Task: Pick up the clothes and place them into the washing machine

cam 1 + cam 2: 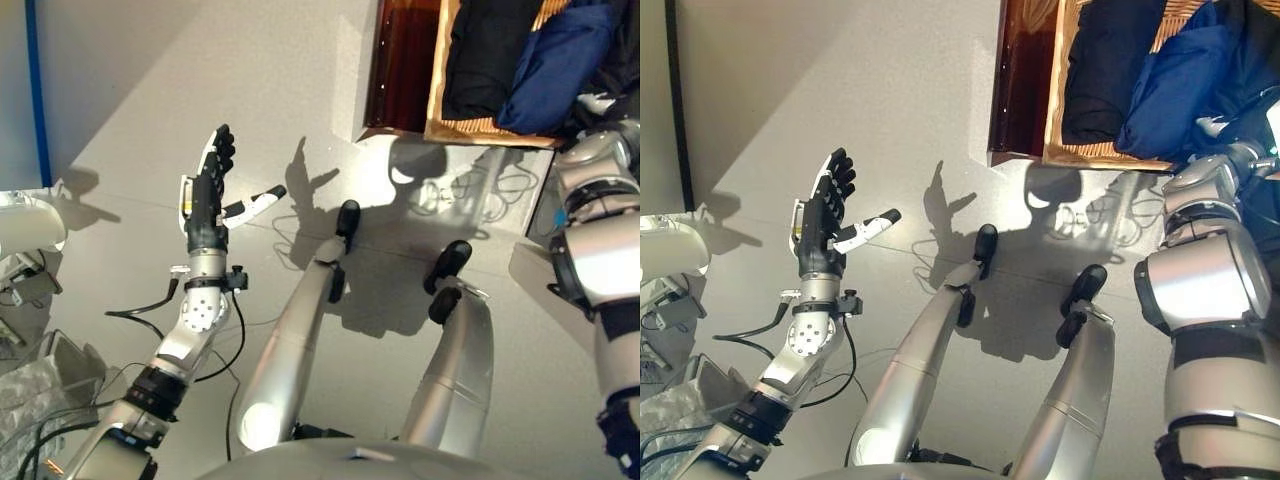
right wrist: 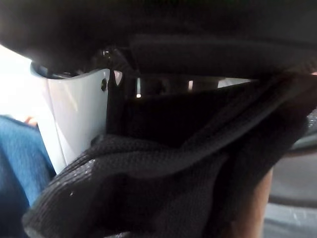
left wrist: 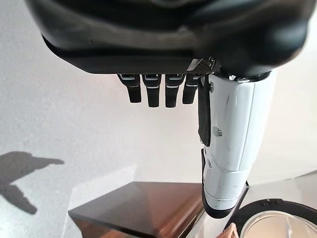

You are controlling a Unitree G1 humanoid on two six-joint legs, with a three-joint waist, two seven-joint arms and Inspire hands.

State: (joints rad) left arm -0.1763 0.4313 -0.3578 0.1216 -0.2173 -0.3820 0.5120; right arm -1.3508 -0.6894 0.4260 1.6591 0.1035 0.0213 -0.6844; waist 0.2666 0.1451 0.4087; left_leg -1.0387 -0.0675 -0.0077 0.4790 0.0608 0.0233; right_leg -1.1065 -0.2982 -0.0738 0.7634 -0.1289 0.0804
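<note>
The right hand (image 2: 74, 119), reaching into the wicker basket (image 1: 470, 132), has its thumb and fingers closed on a dark knitted garment (image 2: 163, 193) that fills its wrist view. Blue cloth (image 2: 20, 163) lies just beside it. In the basket, a black garment (image 1: 485, 55) and a navy garment (image 1: 555, 65) lie side by side. The left hand (image 1: 207, 195) is raised over the grey floor (image 1: 200, 80), fingers straight and spread, holding nothing. The washing machine's round door (image 3: 277, 220) shows in the left wrist view, beside a brown wooden cabinet (image 3: 143, 208).

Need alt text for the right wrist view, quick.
The right hand, white-covered thumb showing, is closed on a dark knitted garment that fills most of the view. Blue cloth shows at one edge behind it.
</note>
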